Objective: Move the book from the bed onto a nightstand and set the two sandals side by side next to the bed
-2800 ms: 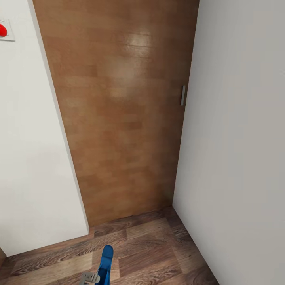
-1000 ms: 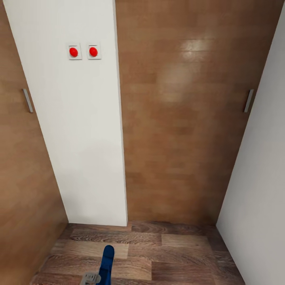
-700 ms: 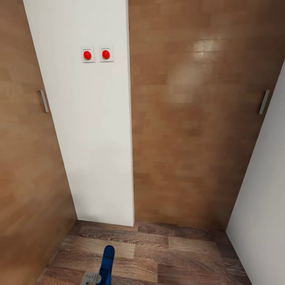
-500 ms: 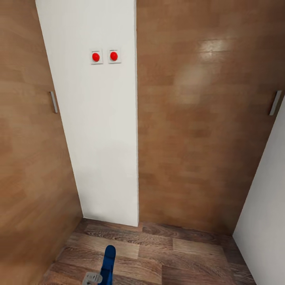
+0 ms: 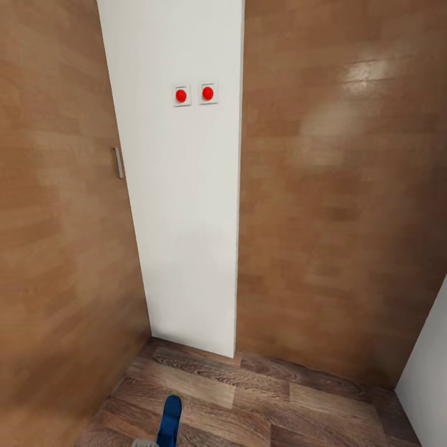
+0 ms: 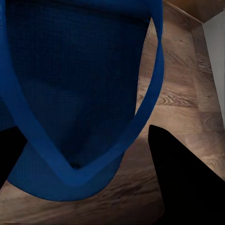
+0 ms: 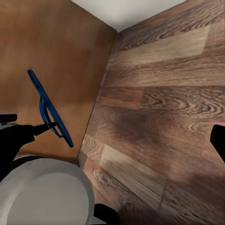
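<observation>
Two brown wood doors (image 5: 335,205) flank a white wall panel (image 5: 186,211) straight ahead in the head view, with wood-plank floor (image 5: 261,403) at their foot. A slim metal handle (image 5: 117,162) sits on the left-hand door just beside the panel, and two red round switches (image 5: 194,94) sit side by side high on the panel. At the bottom edge of that view a blue sandal (image 5: 169,421) stands on end above the floor, gripped by the left tool (image 5: 146,443). The left wrist view has the sandal's sole and thong strap (image 6: 145,101) close up between the dark fingers (image 6: 183,183). In the right wrist view the sandal (image 7: 49,110) hangs edge-on near a door; whether the right tool is open I cannot tell.
</observation>
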Controlling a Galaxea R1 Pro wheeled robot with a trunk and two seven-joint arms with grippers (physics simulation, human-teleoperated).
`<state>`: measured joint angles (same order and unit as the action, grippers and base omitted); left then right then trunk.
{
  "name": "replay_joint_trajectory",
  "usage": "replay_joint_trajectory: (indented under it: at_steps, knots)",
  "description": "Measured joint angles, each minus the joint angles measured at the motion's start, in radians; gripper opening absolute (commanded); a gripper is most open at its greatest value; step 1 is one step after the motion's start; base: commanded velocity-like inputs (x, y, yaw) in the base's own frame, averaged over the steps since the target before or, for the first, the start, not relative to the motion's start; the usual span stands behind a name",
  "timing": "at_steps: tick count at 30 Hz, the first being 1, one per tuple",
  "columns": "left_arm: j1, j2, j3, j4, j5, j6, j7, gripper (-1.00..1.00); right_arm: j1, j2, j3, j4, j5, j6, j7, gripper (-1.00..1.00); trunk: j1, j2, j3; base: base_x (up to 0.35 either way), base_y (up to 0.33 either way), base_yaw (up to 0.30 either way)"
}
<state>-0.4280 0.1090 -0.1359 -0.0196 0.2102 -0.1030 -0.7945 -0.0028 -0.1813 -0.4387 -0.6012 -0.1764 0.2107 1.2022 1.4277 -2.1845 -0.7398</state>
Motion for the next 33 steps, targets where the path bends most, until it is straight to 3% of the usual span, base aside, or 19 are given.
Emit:
replay_joint_trajectory:
  at_steps: [7,15,25,33]
  knots:
    - [0.012,0.007,0.002,0.001,0.005,-0.006,-0.003,-1.0,0.0,-0.002,-0.001,0.0,-0.001,0.0,-0.001,1.0,0.0,0.0,0.005,0.0,0.0,0.238]
    - [0.053,0.009,0.005,0.002,0.01,-0.085,-0.001,-1.0,0.0,-0.003,-0.001,0.004,0.0,0.0,-0.001,1.0,0.0,0.0,0.011,0.0,0.0,0.242]
    - [0.064,0.001,0.005,0.002,0.011,-0.092,-0.002,-1.0,0.0,-0.011,-0.002,0.095,-0.002,-0.024,-0.002,1.0,0.0,0.0,0.018,0.0,0.0,0.265]
    - [0.064,0.0,0.004,0.002,0.01,-0.093,0.0,-1.0,0.0,-0.011,-0.002,0.105,-0.002,-0.031,-0.002,1.0,0.0,0.0,0.023,0.0,0.0,0.269]
